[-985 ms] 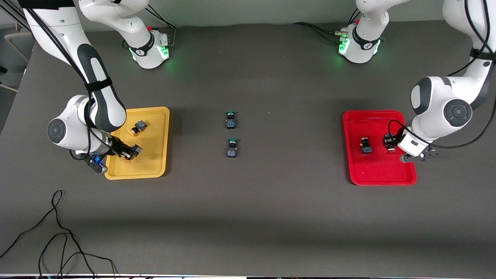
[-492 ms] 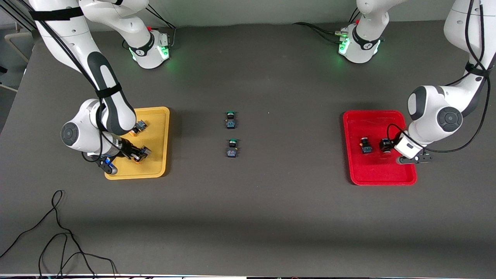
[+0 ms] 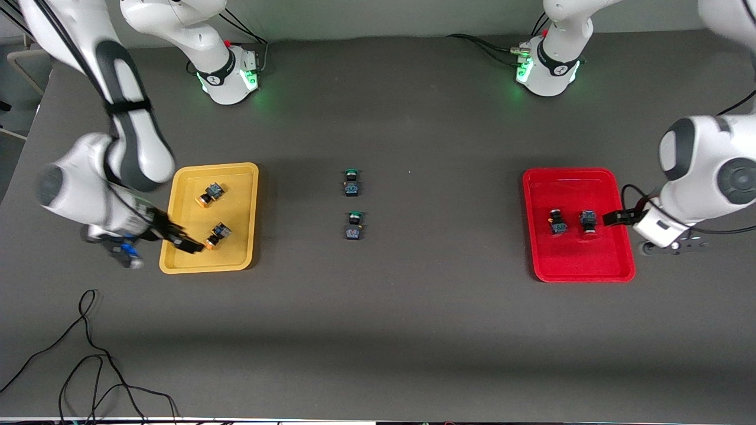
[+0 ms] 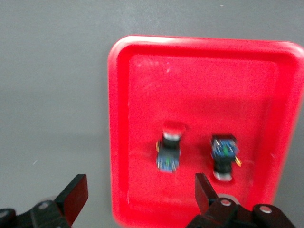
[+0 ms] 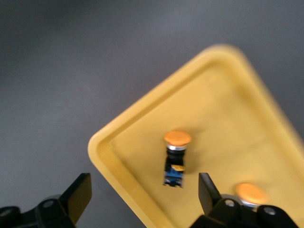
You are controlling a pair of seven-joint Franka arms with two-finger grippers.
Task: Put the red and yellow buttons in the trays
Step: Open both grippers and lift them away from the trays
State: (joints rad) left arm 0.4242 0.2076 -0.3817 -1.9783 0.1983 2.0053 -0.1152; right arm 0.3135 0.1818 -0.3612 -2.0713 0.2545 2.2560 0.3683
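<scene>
The yellow tray (image 3: 237,200) holds two orange-yellow buttons (image 3: 210,194) (image 3: 217,234), both lying on their sides. My right gripper (image 3: 186,243) is open and empty over the tray's edge at the right arm's end of the table, beside the nearer button (image 5: 175,161). The red tray (image 3: 567,260) holds two red buttons (image 3: 556,221) (image 3: 588,222) side by side. My left gripper (image 3: 614,218) is open and empty over that tray's edge at the left arm's end. The left wrist view shows the red tray (image 4: 142,95) with both buttons (image 4: 168,149) (image 4: 223,156) ahead of the open left gripper (image 4: 140,194).
Two green-capped switches (image 3: 351,182) (image 3: 353,226) lie mid-table between the trays. A black cable (image 3: 88,354) loops on the table near the front camera at the right arm's end. The arm bases (image 3: 227,71) (image 3: 546,68) stand along the table's edge farthest from the front camera.
The right gripper let go of an orange-yellow button in the yellow tray and drew back. The left gripper let go of a red button in the red tray and drew back.
</scene>
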